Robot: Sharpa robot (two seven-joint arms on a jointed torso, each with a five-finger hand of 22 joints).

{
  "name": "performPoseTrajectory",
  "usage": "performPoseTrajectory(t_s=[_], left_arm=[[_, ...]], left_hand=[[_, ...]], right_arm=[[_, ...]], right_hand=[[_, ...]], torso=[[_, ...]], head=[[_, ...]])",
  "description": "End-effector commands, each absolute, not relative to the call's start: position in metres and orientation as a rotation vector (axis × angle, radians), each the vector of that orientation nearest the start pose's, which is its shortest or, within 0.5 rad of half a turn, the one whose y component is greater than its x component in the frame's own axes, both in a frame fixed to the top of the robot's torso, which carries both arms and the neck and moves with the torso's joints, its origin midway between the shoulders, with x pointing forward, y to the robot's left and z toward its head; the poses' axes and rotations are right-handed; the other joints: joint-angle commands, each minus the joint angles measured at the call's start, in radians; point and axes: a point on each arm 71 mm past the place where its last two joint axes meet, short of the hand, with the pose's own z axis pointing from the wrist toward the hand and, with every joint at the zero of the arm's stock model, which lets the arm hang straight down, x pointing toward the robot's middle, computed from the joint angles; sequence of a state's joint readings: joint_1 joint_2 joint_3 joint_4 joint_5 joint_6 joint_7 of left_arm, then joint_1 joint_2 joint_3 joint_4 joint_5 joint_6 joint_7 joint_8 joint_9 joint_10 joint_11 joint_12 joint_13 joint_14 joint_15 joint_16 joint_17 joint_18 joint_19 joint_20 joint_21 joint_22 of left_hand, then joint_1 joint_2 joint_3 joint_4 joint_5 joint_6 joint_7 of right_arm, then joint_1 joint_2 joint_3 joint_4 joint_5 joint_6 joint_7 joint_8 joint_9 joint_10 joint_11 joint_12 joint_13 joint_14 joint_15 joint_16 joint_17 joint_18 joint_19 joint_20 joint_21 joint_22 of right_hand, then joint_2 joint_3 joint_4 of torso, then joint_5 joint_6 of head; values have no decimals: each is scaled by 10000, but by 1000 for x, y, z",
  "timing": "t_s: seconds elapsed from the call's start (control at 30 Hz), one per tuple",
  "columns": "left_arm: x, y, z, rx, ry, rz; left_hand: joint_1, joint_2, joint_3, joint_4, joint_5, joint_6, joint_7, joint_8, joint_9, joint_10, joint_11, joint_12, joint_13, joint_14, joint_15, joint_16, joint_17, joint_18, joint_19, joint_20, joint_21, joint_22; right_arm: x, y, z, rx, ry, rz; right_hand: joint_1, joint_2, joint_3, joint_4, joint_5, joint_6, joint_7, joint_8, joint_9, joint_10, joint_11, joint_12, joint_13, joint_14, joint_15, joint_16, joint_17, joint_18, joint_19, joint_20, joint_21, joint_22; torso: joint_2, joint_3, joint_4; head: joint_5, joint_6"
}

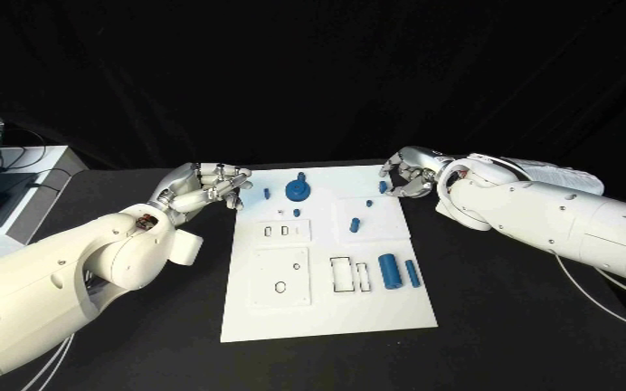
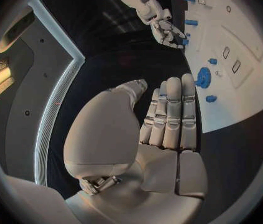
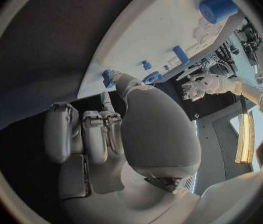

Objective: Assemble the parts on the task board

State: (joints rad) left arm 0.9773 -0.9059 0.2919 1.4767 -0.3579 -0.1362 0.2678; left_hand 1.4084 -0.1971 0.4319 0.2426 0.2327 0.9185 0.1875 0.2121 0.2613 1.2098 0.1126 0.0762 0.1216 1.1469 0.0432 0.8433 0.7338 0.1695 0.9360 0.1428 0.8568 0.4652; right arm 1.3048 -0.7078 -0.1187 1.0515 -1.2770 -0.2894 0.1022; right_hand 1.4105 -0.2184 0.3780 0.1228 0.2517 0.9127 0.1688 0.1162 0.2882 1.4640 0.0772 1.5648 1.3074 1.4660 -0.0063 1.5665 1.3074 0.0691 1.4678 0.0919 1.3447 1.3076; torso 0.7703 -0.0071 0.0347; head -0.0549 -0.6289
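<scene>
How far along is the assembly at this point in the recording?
Early. A blue round part stands near the task board's far edge, possibly seated. Neither the left hand nor the right hand visibly holds anything; both hover at the board's far corners. Left: two loose blue cylinders beside the empty rectangular slots.

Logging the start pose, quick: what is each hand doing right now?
Left hand: open, fingers straight, holding nothing, beside the task board.
Right hand: fingers curled in, nothing seen in them.
</scene>
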Motion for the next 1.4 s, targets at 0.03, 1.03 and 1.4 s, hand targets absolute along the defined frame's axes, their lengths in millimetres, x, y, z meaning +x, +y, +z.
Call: performPoseTrajectory(t_s=[0.03, 1.03, 1.4], left_arm=[[494, 252, -171, -8905, 14841, -15392], [494, 253, -171, -8949, 14856, -15322], [494, 254, -172, -8968, 14857, -15295]], left_hand=[[-29, -64, 20, -50, -31, -26, -34, -18, 14, -47, 5, 29, 16, -82, -9, 42, -9, 133, -64, 3, 51, 12], [-45, -36, 32, -41, -25, -23, -24, -17, 22, -68, 12, 25, 20, -86, -2, 46, -15, 131, -76, 5, 62, 18], [-53, -25, 36, -37, -23, -25, -18, -18, 26, -75, 17, 25, 22, -88, 1, 48, -18, 130, -82, 6, 68, 21]], right_arm=[[570, -274, -175, -450, 16440, 5189], [570, -270, -183, -438, 16879, 5168], [570, -270, -183, -374, 16705, 5115]], right_hand=[[-54, 54, 19, 27, 8, 57, 1, 44, 5, 1068, 82, 60, 2634, 1048, 60, 43, 2634, -162, -17, 82, 41, 777], [-182, 121, 201, 127, -54, 598, -86, 312, 33, 1068, 18, 60, 2634, 1048, 4, 43, 2634, -154, -16, 61, 18, 791], [-351, 396, 482, 270, 0, 1045, -281, 612, 85, 1068, -155, 60, 2634, 1048, -110, 43, 2634, -151, -13, -36, -7, 803]], torso=[[1, 6, 0], [5, 20, 0], [1, 18, -2]], head=[[4, -5], [61, -71], [66, -106]])
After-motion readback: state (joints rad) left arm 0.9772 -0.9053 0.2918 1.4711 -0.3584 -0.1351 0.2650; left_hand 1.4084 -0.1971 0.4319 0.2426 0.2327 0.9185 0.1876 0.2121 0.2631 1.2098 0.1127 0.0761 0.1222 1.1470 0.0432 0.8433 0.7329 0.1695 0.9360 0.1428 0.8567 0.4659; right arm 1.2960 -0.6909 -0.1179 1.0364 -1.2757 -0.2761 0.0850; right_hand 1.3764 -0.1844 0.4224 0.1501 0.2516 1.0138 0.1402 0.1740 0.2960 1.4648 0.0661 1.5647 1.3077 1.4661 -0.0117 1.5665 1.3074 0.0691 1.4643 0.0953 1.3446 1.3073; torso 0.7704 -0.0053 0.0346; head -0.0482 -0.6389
